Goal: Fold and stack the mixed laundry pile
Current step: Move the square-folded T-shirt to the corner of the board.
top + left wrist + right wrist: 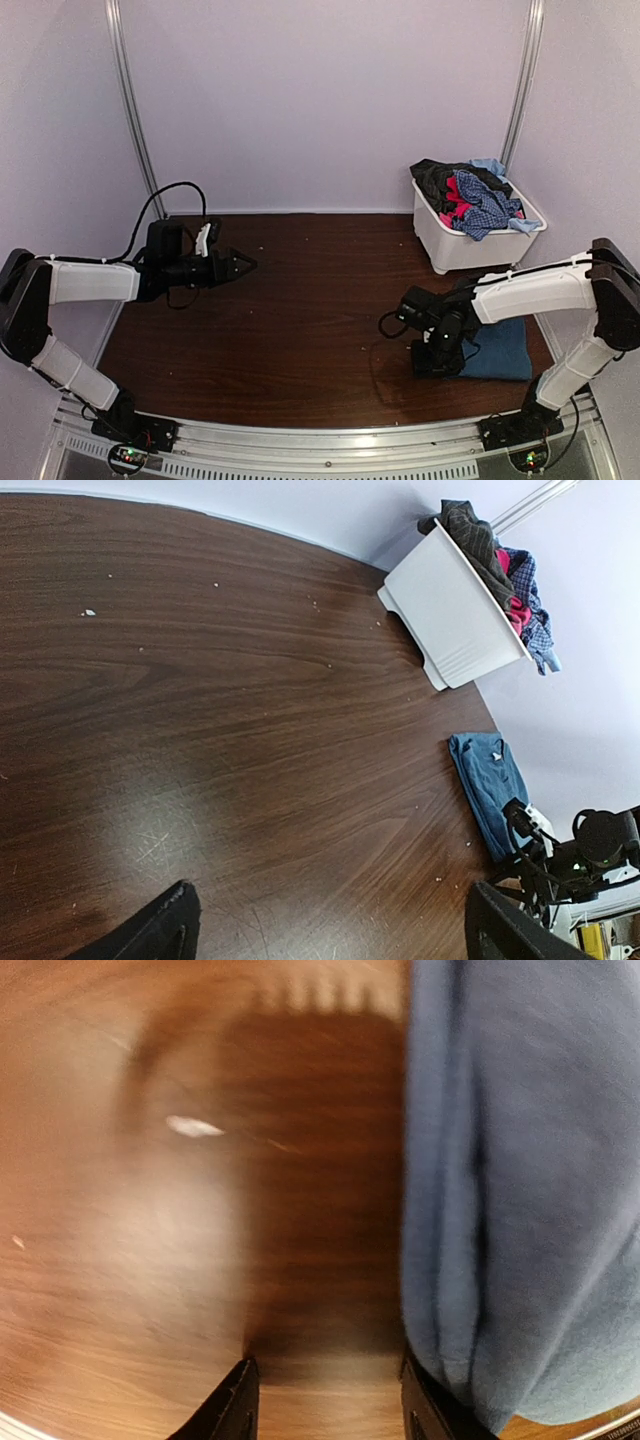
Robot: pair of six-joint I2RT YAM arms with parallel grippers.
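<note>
The mixed laundry pile (468, 192), dark, red and blue-check clothes, fills a white bin; it also shows in the left wrist view (505, 568). A folded dark-blue T-shirt (500, 350) lies flat on the table at the right, also seen in the left wrist view (488, 783) and the right wrist view (520, 1200). My right gripper (437, 357) is low over the table at the shirt's left edge. It is open in its own view (330, 1412), with bare table between the jaws and the right finger (432, 1412) against the shirt's edge. My left gripper (243, 265) hovers at the left, open and empty (335, 942).
The white plastic bin (470, 250) stands at the back right near the wall, also in the left wrist view (450, 610). The dark wooden table (300, 320) has small crumbs on it. Walls close the back and sides.
</note>
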